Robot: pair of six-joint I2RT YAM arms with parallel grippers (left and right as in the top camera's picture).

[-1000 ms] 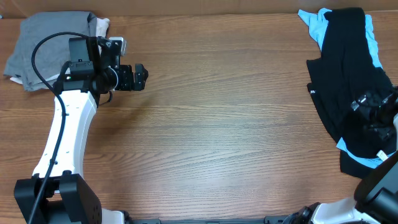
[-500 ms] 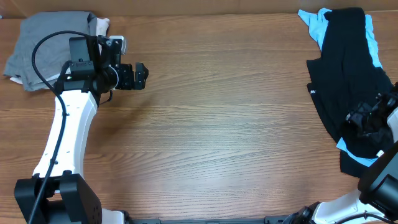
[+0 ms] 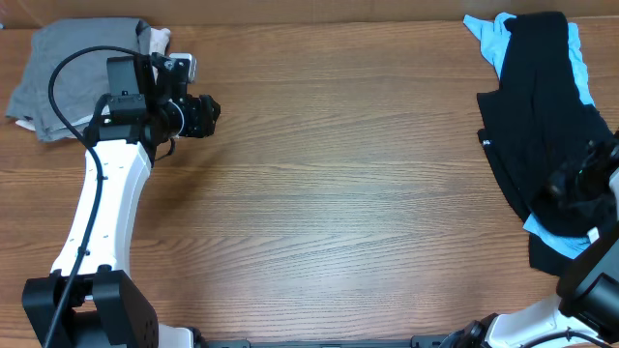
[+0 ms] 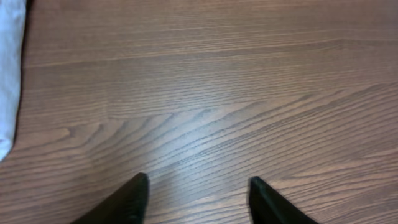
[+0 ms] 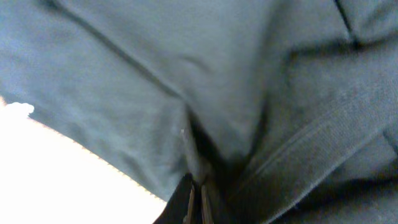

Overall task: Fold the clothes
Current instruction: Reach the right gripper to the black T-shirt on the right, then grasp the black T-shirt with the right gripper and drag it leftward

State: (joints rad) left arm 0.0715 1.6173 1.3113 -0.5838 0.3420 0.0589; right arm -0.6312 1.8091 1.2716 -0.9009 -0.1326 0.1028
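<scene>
table (image 3: 368,193) mid wide open; grey pile (image 3: 68,72) far-left & black shirt (image 3: 542,116) far-right block the ends.

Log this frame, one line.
phase: grasp | right gripper: shut on black T-shirt | left gripper: open, empty, above table

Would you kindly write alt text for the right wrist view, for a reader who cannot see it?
The right tool is shut on a pinched fold of the black T-shirt, whose dark fabric fills nearly the whole frame. An overexposed pale patch shows at the lower left.
</scene>
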